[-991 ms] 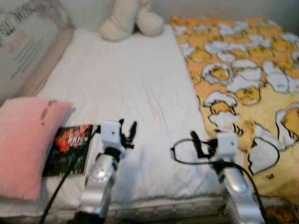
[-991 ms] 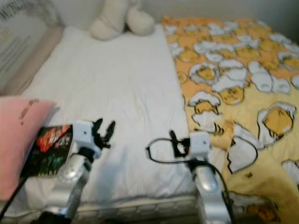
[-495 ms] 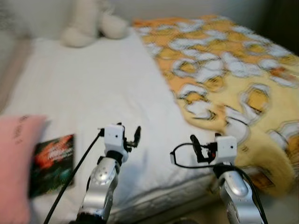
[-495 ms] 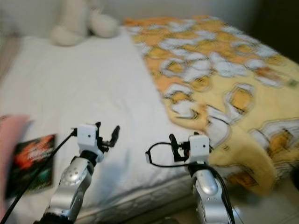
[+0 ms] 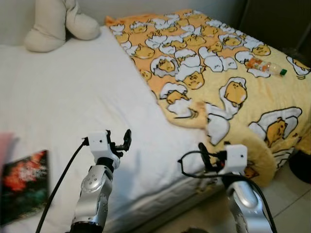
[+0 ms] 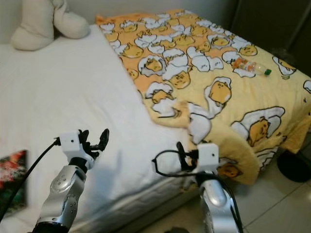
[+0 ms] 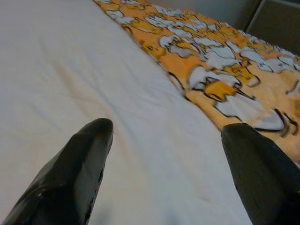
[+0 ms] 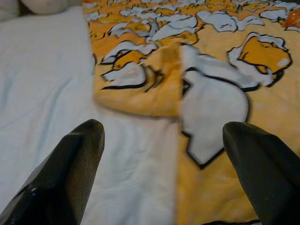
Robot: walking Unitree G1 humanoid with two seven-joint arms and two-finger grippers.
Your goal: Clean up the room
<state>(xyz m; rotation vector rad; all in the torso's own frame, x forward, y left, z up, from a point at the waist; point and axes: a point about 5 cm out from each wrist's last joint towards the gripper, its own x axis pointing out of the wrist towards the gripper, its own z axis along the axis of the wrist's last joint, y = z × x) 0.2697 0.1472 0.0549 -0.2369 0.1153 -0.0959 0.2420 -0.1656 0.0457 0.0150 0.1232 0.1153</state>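
Observation:
A bed with a white sheet point(image 5: 73, 97) lies before me. A yellow blanket point(image 5: 209, 63) printed with egg figures covers its right half, with a folded corner point(image 8: 154, 89) near the sheet. A plastic bottle of orange drink point(image 5: 265, 66) lies on the blanket at the far right. A dark book point(image 5: 22, 187) rests on the sheet at the near left. My left gripper point(image 5: 119, 141) hovers open over the white sheet, nothing between its fingers point(image 7: 89, 140). My right gripper point(image 5: 209, 156) hangs open over the bed's near edge, facing the folded corner, also empty.
A cream plush toy point(image 5: 53, 24) sits at the head of the bed. A sliver of pink pillow point(image 5: 5, 143) shows at the left edge. Tiled floor point(image 5: 286, 204) and a dark round object point(image 5: 301, 167) lie right of the bed; dark furniture point(image 5: 277, 19) stands behind.
The whole picture has swung right: book and pink pillow slid to the left edge, and the bottle and floor came into view. Both grippers stay open and raised before me.

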